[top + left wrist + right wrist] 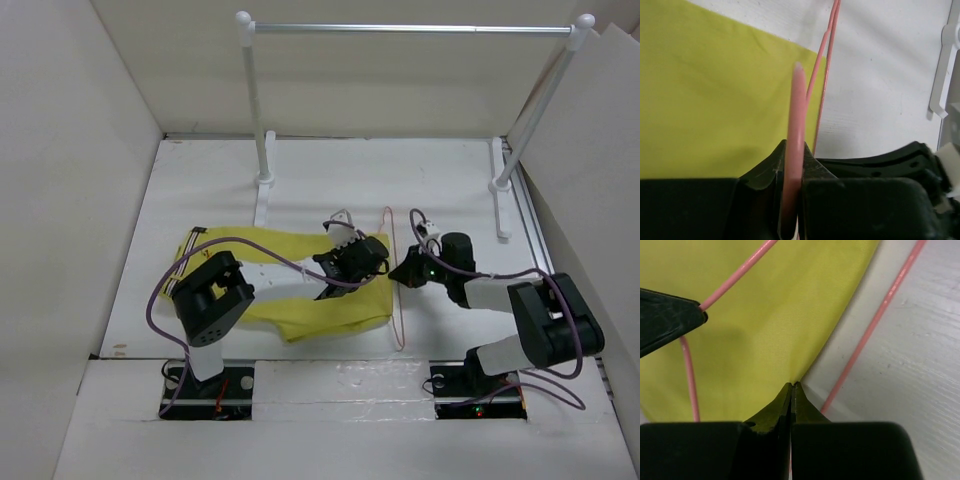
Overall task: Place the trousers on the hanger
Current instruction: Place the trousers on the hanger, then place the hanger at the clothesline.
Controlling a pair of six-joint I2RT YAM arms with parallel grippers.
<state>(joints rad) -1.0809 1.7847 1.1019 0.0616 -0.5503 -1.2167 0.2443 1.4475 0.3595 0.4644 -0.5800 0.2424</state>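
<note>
The yellow trousers [320,312] lie flat across the table's middle. The thin pink hanger [397,322] lies along their right edge, partly over the cloth. My left gripper [372,256] reaches over the trousers and is shut on the hanger wire [796,110], which stands up between its jaws [795,150] above the yellow cloth [715,90]. My right gripper [401,272] comes in from the right. It is shut, with its tips [792,385] pinched on the trousers' edge [780,305]. One hanger wire [875,320] runs just beside it on the white table. The left fingertip [667,320] shows at the upper left.
A tall white-posted stand with a silver rail [410,29] spans the back; its feet [262,200] sit just behind the trousers and its right foot [500,205] behind my right arm. White walls close in on the left [70,200] and right [600,180]. Purple cables loop off both arms.
</note>
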